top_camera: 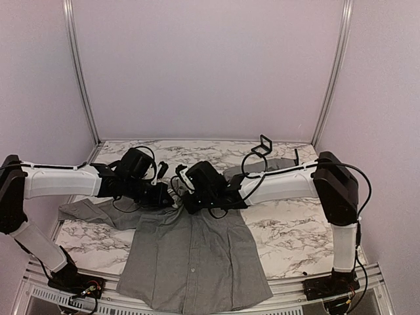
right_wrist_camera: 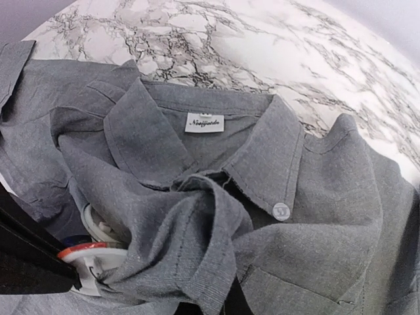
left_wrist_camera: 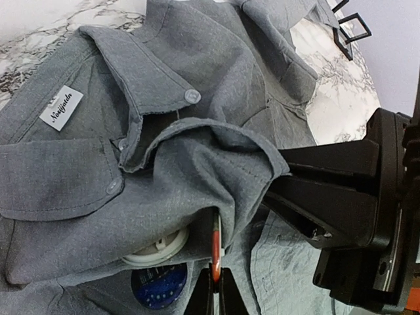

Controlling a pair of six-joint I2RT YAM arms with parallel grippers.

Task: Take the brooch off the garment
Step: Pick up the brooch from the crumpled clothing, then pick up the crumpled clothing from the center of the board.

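Grey shirt [top_camera: 193,252] [left_wrist_camera: 197,59] [right_wrist_camera: 328,197] on marble tabletop [top_camera: 295,230], front up, placket down the middle. Hem at near edge, collar end toward far side, under both grippers. One sleeve out to L; other partly hidden behind R arm.

Both arms reaching inward, meeting over collar area, grippers close together.

L gripper [top_camera: 169,195] [left_wrist_camera: 215,283]: closed tight, clamped on brooch [left_wrist_camera: 215,244] [right_wrist_camera: 84,251]. Brooch = thin disc, edge-on in L wrist view, w/ orange-red rim and white face. Sits half buried in bunched cloth just below collar.

Just beside it, in same fold: round blue-faced disc [left_wrist_camera: 157,287] w/ white rim piece [left_wrist_camera: 157,251] right above. Can't tell if part of same brooch or separate.

R gripper [top_camera: 186,201] [left_wrist_camera: 283,178]: pinched on a fold of shirt front, just beside brooch, cloth drawn up into a ridge. Own fingertips barely seen at bottom edge of R wrist view, fabric bunched against them.

Collar open, spread toward far side. White neck label [left_wrist_camera: 61,108] [right_wrist_camera: 204,123] inside, w/ script text not fully legible. Small button [left_wrist_camera: 192,96] [right_wrist_camera: 281,211] near collar point. Another button [left_wrist_camera: 113,186] on chest-pocket flap.

Black bracket-like item [top_camera: 262,146] [left_wrist_camera: 348,29] upright at far side of tabletop, apart from both grippers.
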